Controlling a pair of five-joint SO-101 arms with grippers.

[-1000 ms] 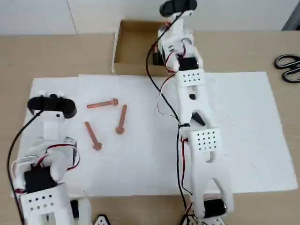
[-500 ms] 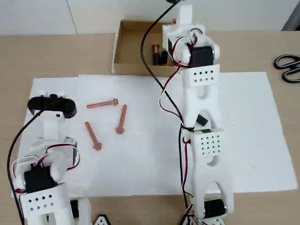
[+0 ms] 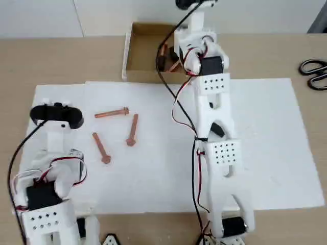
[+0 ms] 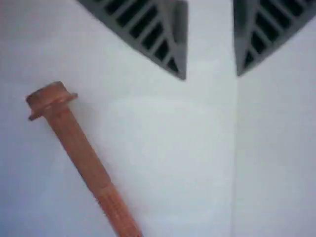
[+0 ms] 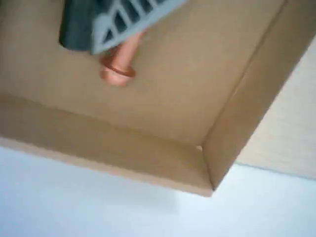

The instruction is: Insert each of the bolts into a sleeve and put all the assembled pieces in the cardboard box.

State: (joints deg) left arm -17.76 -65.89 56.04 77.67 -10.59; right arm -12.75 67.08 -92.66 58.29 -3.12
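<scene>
Right gripper point(image 5: 106, 29) over box point(image 3: 145, 76), grip can't tell; sleeved bolt point(image 5: 118, 69) inside; three bare bolts point(image 3: 133, 130) outside box; left gripper point(image 4: 210, 74) jaws apart, empty

three copper bolts lie flat on the white sheet point(image 3: 265, 132), apart from each other, no sleeves on them. first bolt point(image 3: 111, 113) lies crosswise. second bolt point(image 3: 133, 129) runs near to far, head at the near end. third bolt point(image 3: 101, 148) lies diagonal, head nearest. open cardboard box point(image 3: 143, 75) sits at the sheet's far edge. inside it, boxed bolt point(image 5: 116, 70) shows its head and part of its shank, the rest hidden. dark piece point(image 5: 71, 34) beside it, can't tell if it's a sleeve.
</scene>
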